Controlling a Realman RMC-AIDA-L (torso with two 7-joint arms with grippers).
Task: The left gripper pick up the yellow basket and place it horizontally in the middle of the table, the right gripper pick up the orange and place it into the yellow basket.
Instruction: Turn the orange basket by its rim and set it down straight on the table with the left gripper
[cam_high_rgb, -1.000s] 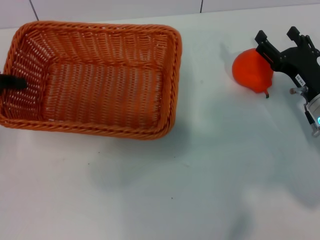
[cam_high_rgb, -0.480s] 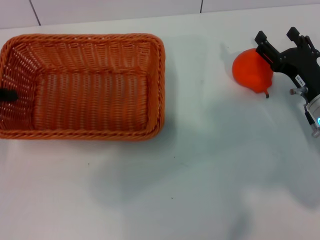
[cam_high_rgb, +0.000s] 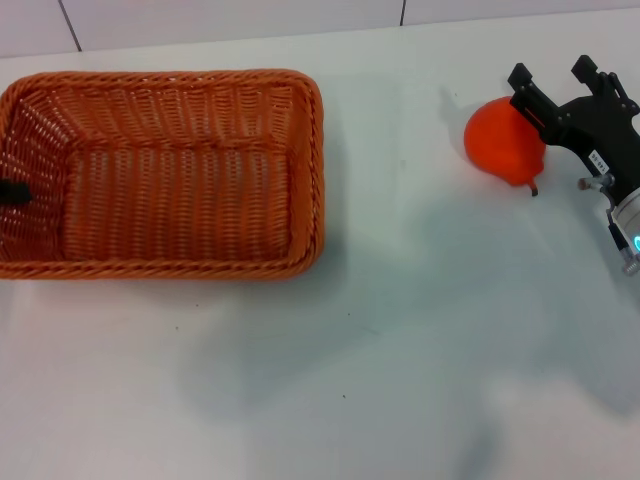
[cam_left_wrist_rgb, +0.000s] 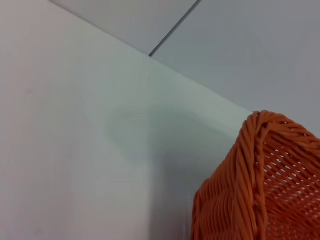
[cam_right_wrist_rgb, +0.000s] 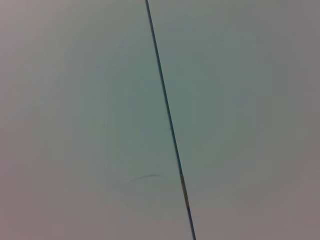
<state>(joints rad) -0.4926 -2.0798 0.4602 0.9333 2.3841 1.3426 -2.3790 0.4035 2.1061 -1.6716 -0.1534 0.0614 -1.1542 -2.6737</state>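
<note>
Yellow basket (cam_high_rgb: 160, 172) far left, holding only left gripper (cam_high_rgb: 12, 190) tip; grip state unclear. Right gripper (cam_high_rgb: 560, 85) spread beside orange (cam_high_rgb: 503, 140), far right.

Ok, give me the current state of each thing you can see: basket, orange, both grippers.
yellow basket: upright on the table's left side, lying horizontally, empty inside.
orange: on the table at the far right, outside the basket.
left gripper: at the basket's left wall, one dark finger showing inside it.
right gripper: open, fingers spread, right beside the orange.
table: white, carrying the basket and the orange.
</note>
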